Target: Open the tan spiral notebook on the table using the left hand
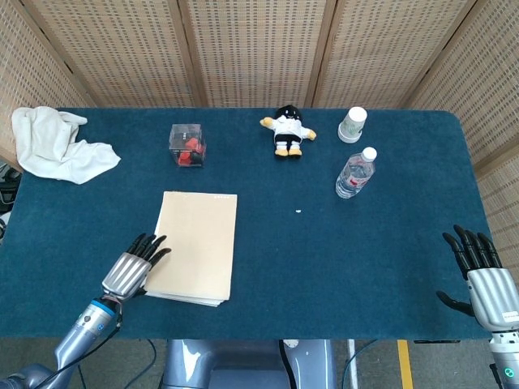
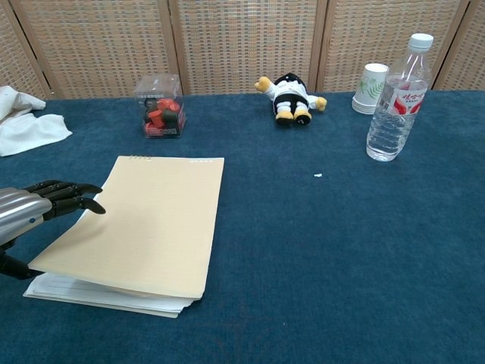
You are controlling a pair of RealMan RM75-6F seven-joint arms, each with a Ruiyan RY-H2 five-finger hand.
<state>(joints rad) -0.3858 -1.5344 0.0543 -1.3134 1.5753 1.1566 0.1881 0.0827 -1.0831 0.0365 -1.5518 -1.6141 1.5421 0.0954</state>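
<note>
Left thumb pushing up the tan spiral notebook cover's near left corner — barely lifted — the thumb could slip, dropping it shut.

Matt tan paper notebook on napped blue cloth table.
</note>
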